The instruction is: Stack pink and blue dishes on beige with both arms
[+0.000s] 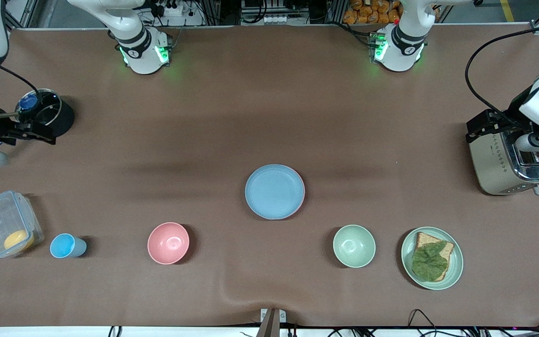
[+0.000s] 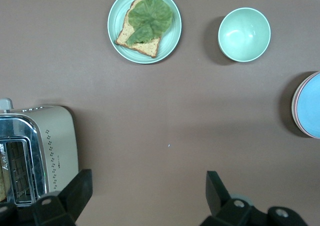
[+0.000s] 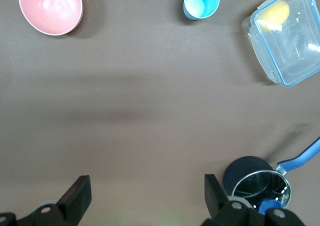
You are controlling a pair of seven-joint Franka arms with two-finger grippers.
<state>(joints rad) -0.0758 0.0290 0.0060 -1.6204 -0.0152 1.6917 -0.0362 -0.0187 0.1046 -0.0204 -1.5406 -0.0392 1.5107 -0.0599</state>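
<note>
Light blue round matte plate (image 1: 274,191) tops a pink-rimmed stack; left claw (image 2: 147,196) and right claw (image 3: 145,198) hover apart, well clear of it.

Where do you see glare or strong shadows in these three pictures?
Front view: green glow around both arm bases, soft shadow bands above the blue plate. Left wrist view: glare on the toaster chrome. Right wrist view: shine inside the pink bowl and metal pot.
</note>
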